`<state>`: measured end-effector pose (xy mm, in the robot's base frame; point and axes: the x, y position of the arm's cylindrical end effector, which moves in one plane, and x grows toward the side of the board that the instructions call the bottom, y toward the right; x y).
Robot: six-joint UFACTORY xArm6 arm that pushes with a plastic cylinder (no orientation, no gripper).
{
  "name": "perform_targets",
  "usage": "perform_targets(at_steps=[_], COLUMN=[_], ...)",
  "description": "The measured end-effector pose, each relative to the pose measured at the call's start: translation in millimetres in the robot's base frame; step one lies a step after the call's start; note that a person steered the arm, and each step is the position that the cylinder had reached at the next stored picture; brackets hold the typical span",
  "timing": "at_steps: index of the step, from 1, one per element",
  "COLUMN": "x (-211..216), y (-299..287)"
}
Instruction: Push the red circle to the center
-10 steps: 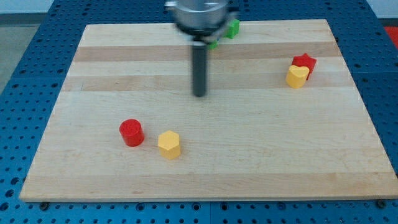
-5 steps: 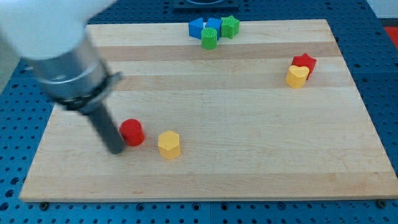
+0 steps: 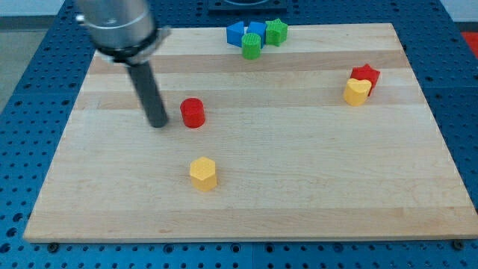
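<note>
Currently the red circle, a short red cylinder block (image 3: pixel 193 113), stands upright on its flat end, long axis vertical, so it points no way sideways. It sits on the pale wooden surface (image 3: pixel 299 187), left of the board's middle and slightly above it in the view.

My tip (image 3: pixel 158 124), the lower end of the straight dark rod, rests on the surface just left of the red circle, a narrow gap showing between them; not touching, as far as can be seen. The rod rises toward the view's top left into a grey housing. There is no claw on this arm, only the rod, so nothing to open or close.

Yellow hexagonal block (image 3: pixel 202 173): below the red circle, toward the view's bottom, well apart from it.

Top edge cluster: two blue blocks (image 3: pixel 246 32), shapes unclear, with a green block (image 3: pixel 277 31) to their right and a second green block (image 3: pixel 252 47) just below.

Right side: red star-like block (image 3: pixel 366 75) touching a yellow block (image 3: pixel 356 92) just below-left of it.
</note>
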<state>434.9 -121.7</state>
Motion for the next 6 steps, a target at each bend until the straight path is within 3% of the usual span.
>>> perform_targets(at_steps=[2,3,4,5,6], x=[-6,-19,2,-20,-60], y=[154,89,-24,-67,-12])
